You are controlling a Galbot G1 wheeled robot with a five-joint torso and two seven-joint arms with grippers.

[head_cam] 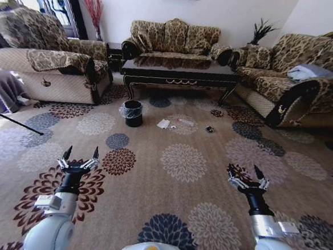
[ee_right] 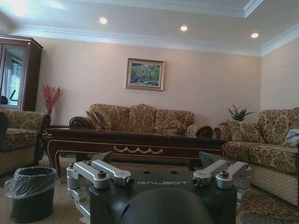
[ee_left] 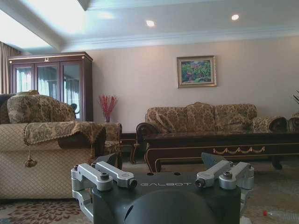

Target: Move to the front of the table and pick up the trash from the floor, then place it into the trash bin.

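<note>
Well back from the table, I am holding both arms low over the patterned carpet. Starting at my left, my left gripper is hanging above a dark red flower in the carpet, its two black fingertips spread wide and holding nothing. From that wrist I am looking across at the long dark table with the gold ornament on its apron, and the armchair is sitting close on that side.

Further on toward the middle, the trash bin is standing on the floor just in front of the table's left end, its clear bag crinkling over the rim. Just beside it the folded white napkin is lying flat, then the slim clear tube, and near that a small dark scrap, all on the carpet in front of the table.

Over at my right, my right gripper is hovering at about the same height as the left, fingers likewise spread wide and gripping nothing. The sofa is lining that side of the room.
</note>
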